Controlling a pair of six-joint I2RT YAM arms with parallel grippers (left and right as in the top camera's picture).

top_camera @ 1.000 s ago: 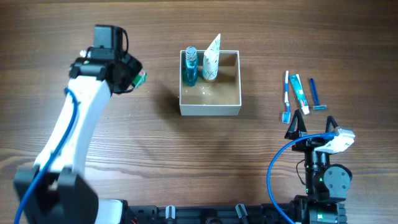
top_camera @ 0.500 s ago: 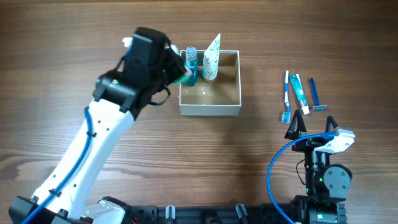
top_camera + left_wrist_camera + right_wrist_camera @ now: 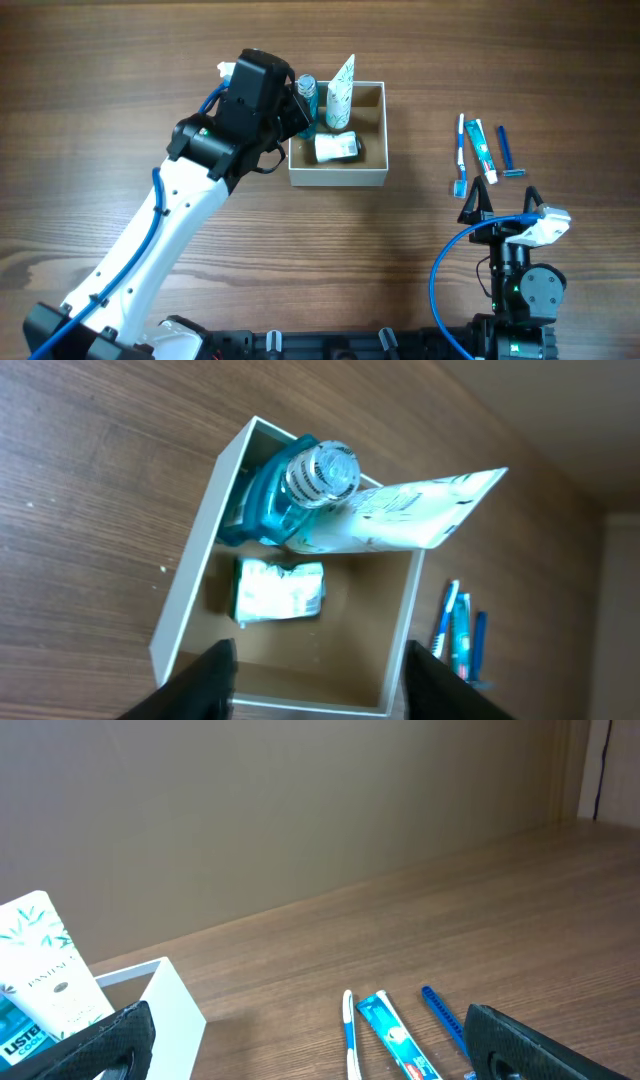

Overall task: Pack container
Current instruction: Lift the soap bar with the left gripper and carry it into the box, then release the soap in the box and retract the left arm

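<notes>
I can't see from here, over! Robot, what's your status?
Left end effector open above white-walled square cardboard box. Right end effector open, empty. Small white-green packet lies inside. Nothing in the way.

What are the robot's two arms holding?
Nothing. Left gripper hangs over the container, jaws apart, white packet loose inside; right gripper is open, empty.

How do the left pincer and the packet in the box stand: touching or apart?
Apart. The left wrist view shows the packet lying on the container floor, clear of both fingers of the left pincer.
</notes>
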